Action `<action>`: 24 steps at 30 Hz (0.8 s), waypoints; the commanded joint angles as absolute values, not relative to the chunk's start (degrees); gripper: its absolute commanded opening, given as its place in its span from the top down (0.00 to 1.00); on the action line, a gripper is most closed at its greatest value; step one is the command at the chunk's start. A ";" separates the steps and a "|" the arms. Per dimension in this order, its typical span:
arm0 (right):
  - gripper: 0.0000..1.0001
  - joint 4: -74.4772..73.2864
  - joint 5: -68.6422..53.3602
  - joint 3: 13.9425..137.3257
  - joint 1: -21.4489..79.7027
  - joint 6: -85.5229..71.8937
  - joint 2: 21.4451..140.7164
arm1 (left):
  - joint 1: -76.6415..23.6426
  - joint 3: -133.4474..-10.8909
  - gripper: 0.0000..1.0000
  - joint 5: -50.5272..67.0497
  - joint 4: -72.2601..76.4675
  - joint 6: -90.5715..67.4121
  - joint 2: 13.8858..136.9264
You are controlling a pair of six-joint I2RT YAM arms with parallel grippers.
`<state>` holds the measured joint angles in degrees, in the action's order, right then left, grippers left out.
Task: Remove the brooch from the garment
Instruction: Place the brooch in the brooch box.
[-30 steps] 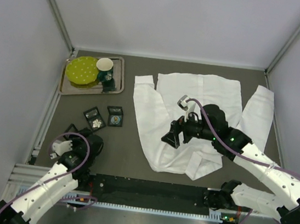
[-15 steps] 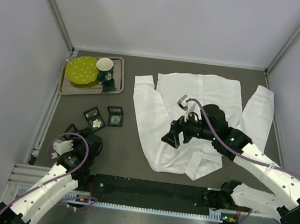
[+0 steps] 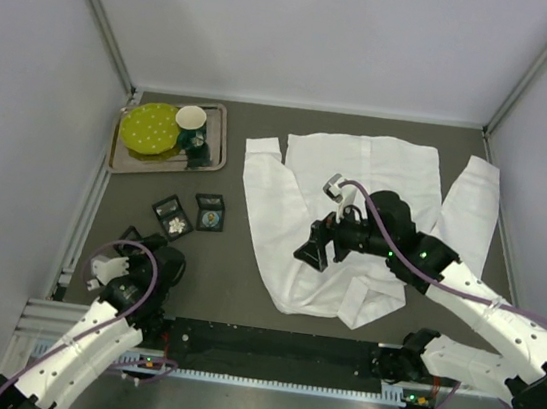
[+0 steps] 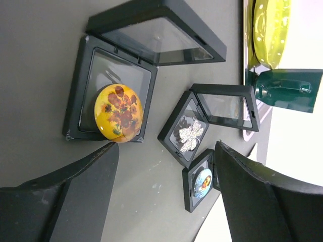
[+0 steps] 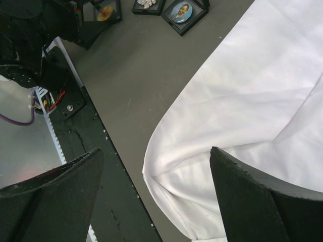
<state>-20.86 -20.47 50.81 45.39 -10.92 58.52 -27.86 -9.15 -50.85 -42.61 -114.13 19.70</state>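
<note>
The garment [image 3: 367,187] is a large white shirt spread on the dark table, and no brooch shows on it. A round yellow brooch [image 4: 118,113] painted with sunflowers lies in an open black box [image 4: 75,96] at the table's near left. My left gripper [image 4: 165,151] hovers open just short of that box [image 3: 131,236], with nothing between its fingers; in the top view the left gripper [image 3: 154,252] is beside it. My right gripper [image 3: 311,245] hangs open and empty above the shirt's near left edge [image 5: 166,126], and the wrist view has the right gripper [image 5: 155,151] wide apart.
Two more open black boxes hold a silver brooch [image 4: 189,135] and a blue portrait brooch [image 4: 202,182]. A metal tray [image 3: 214,161] at the back left carries a yellow-green plate [image 3: 150,128] and a cup [image 3: 192,118]. A black rail [image 3: 275,346] runs along the near edge.
My left gripper's jaws have spread a little wider and the left wrist has eased slightly to the left. The right arm has not moved.
</note>
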 commanded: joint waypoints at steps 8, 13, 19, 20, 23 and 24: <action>0.15 -19.78 -19.60 53.09 46.58 -10.63 56.60 | -27.68 -13.09 0.17 -54.49 -58.17 -138.77 18.11; 0.15 -19.78 -19.78 53.00 46.58 -10.46 56.69 | -27.60 -13.62 0.17 -53.79 -58.62 -138.25 16.96; 0.15 -19.95 -19.07 53.17 46.58 -10.46 57.13 | -27.69 -16.87 0.16 -55.37 -55.30 -130.28 16.17; 0.15 -20.04 -19.07 53.26 46.58 -10.46 57.04 | -27.60 -17.57 0.16 -55.98 -53.46 -127.99 16.17; 0.15 -20.57 -18.11 53.61 46.32 -10.55 57.30 | -27.60 -20.91 0.16 -56.69 -46.42 -116.23 17.48; 0.15 -20.83 -18.28 53.61 45.88 -10.55 57.30 | -27.68 -22.92 0.16 -56.43 -45.01 -113.67 17.93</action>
